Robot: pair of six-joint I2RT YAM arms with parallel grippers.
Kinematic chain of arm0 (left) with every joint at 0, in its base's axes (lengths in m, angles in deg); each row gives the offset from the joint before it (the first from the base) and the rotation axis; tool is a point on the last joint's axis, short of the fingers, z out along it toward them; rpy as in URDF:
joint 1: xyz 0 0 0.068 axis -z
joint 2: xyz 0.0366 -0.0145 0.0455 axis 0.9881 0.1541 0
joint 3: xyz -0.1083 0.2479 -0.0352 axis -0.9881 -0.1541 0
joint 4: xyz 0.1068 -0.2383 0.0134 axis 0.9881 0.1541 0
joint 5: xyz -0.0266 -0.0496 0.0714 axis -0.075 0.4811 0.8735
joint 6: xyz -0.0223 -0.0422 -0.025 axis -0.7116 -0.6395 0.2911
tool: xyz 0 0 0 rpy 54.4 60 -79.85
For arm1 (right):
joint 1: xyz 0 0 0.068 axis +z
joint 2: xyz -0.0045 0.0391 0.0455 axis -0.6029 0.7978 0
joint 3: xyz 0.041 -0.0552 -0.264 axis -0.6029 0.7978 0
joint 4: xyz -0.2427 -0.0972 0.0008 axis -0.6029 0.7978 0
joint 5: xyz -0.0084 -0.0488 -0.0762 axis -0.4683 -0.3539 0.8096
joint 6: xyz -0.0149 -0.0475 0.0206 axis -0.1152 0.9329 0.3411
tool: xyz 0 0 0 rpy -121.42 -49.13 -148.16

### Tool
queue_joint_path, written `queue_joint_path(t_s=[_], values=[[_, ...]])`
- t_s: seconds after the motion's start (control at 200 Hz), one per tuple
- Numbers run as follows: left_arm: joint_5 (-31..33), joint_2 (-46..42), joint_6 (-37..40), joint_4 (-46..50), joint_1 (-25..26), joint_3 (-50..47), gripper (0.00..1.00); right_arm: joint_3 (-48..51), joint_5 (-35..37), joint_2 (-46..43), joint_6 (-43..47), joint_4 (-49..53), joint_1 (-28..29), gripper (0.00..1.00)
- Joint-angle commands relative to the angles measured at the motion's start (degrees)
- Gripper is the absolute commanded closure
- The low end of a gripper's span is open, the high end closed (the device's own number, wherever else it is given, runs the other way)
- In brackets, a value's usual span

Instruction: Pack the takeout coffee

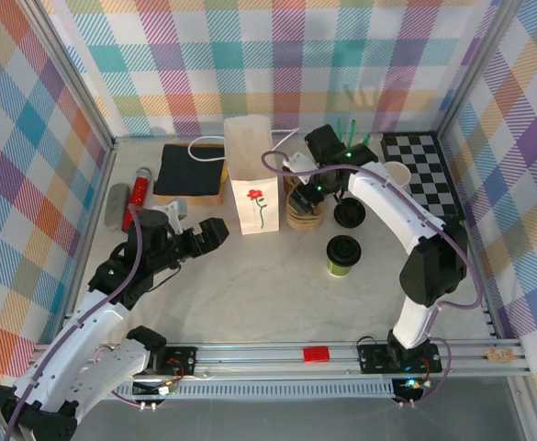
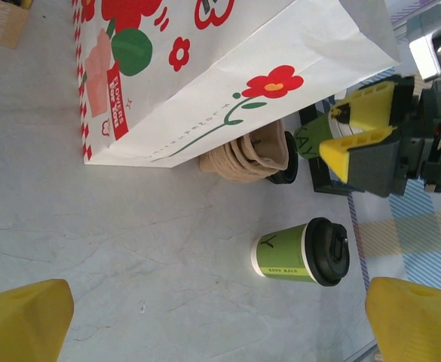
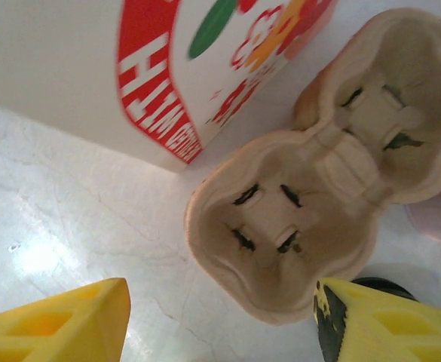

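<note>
Standing upright takeout coffee (image 2: 303, 251), near but apart from open-jawed right hand (image 2: 356, 127).

The paper bag (image 2: 205, 68) is smooth, matt white paper with colour printing. Beside the bag, the cup carrier (image 3: 280, 234) is rough, fibrous beige moulded pulp with no shine. The takeout coffee (image 2: 299, 253), near the bag, has matt green paper sides and a glossy black plastic cap. The bench (image 2: 114, 249) under the bag is pale, marbled and smooth, with a faint sheen.

Your left arm (image 1: 86, 323) reaches forward, left hand (image 1: 218, 235) high, jaws spread wide; your right arm (image 1: 397, 207) arches leftward, right hand (image 1: 307, 190) pointing down, jaws partly apart.
</note>
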Motion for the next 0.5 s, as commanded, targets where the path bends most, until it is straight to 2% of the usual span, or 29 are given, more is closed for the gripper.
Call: queue_joint_path(t_s=[0.0, 0.495], values=[[-0.03, -0.49, 1.15, 0.97, -1.18, -0.4, 0.01, 2.75, -0.62, 0.55, 1.45, 1.17, 1.29, 0.36], [0.18, -0.04, 1.89, 1.56, -2.4, -0.42, 0.02, 5.08, 3.91, 4.23, 2.47, -2.72, 3.45, 0.39]])
